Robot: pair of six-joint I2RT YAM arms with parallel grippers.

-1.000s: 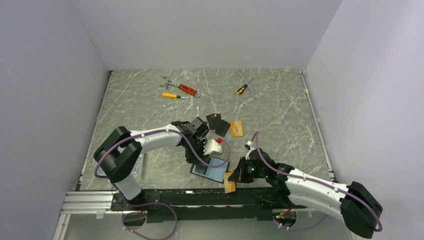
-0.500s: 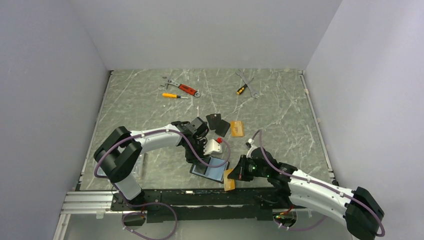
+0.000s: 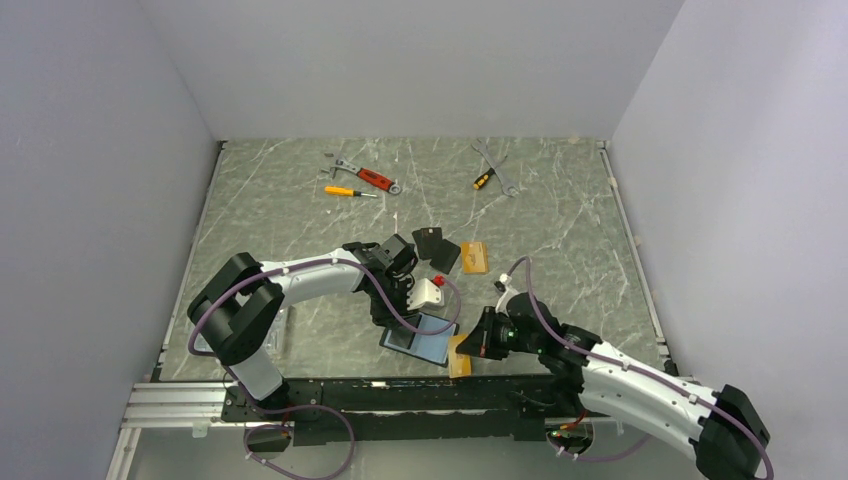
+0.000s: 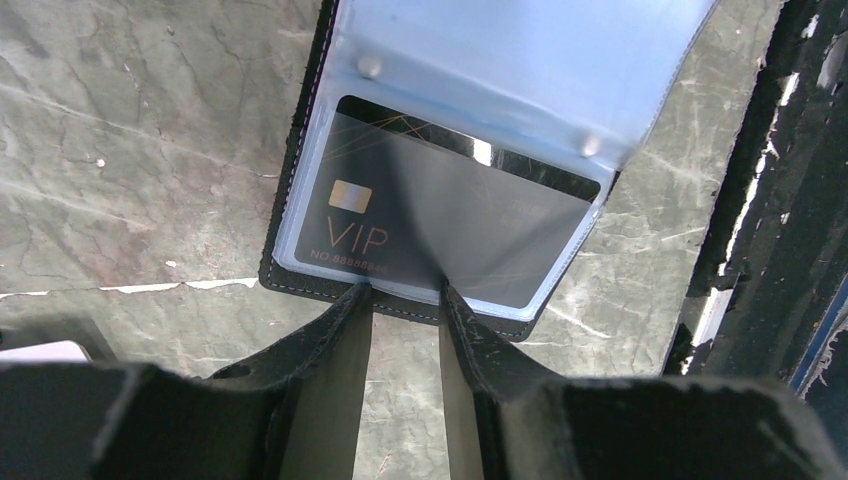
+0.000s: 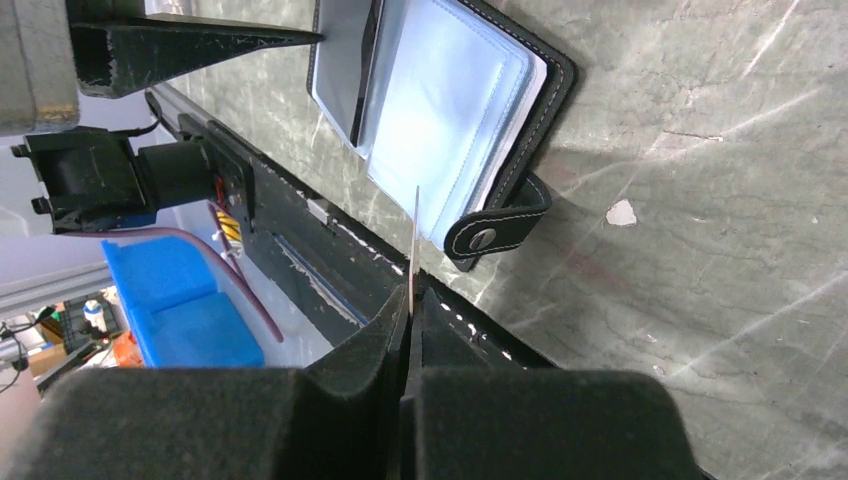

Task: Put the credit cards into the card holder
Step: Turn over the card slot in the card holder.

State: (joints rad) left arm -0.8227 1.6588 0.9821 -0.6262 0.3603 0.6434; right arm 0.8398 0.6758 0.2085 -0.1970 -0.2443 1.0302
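- Right gripper [image 3: 470,347] rose slightly, clamped on thin gold-orange card [image 3: 459,357].
- Left gripper [image 4: 405,292], part-spread and empty, rests on black leather folding card holder [image 3: 425,338].
- I'd tilt the card flat, then feed a clear sleeve [image 5: 440,110].

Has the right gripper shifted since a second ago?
Yes, slightly: the right gripper with its gold card rose a little.
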